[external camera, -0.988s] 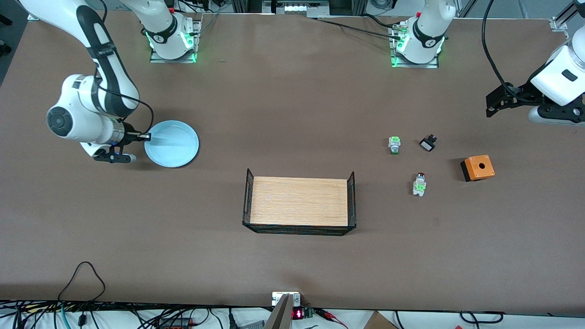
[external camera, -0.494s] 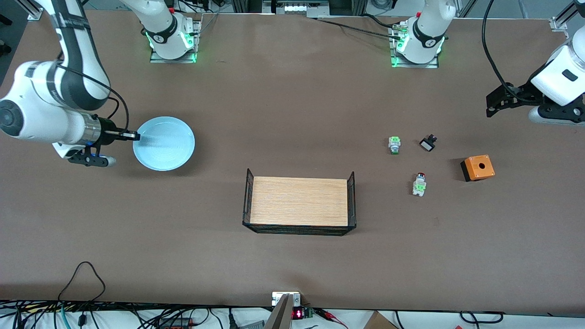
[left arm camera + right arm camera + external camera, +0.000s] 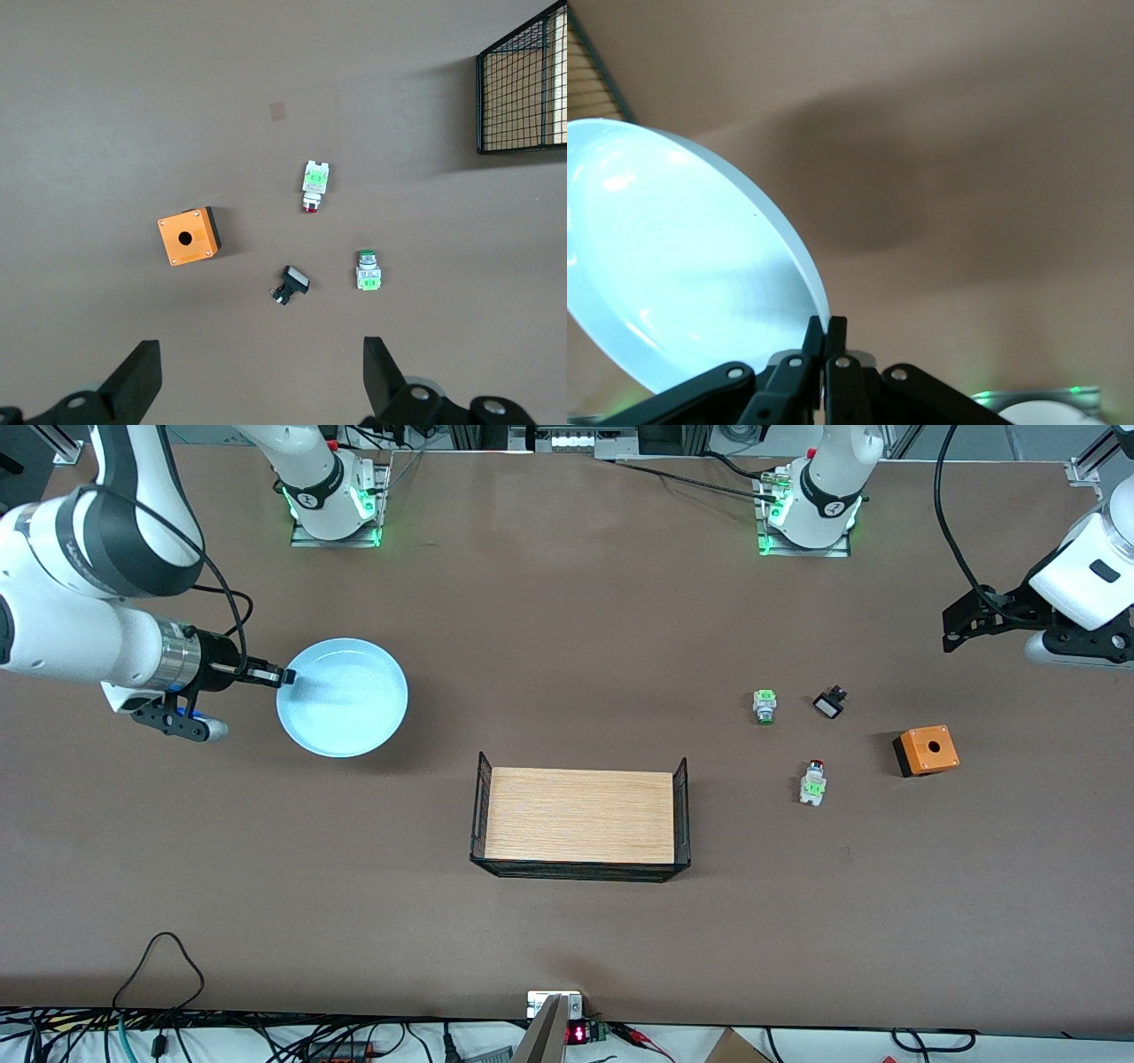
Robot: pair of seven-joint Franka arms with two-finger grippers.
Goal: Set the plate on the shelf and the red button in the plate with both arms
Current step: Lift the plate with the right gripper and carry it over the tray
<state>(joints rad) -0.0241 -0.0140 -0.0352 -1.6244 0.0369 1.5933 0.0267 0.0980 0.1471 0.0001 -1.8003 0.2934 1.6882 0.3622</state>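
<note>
The pale blue plate (image 3: pixel 345 700) hangs tilted above the table at the right arm's end. My right gripper (image 3: pixel 282 677) is shut on its rim. In the right wrist view the fingers (image 3: pixel 825 328) pinch the edge of the plate (image 3: pixel 673 266), whose shadow falls on the table below. The red button (image 3: pixel 812 780) lies on the table toward the left arm's end, its red cap pointing away from the front camera. My left gripper (image 3: pixel 961 622) waits high over that end of the table, open and holding nothing. The left wrist view looks down past this gripper (image 3: pixel 257 372) at the red button (image 3: pixel 313 184).
A black wire basket (image 3: pixel 683 815) with a wooden floor stands mid-table. Near the red button lie a green-capped switch (image 3: pixel 765 706), a small black part (image 3: pixel 829 703) and an orange box with a hole (image 3: pixel 926 749). Cables run along the table's near edge.
The right arm has lifted the plate off the table, swinging it first toward its own end and then back toward the middle. The left arm has not moved.
</note>
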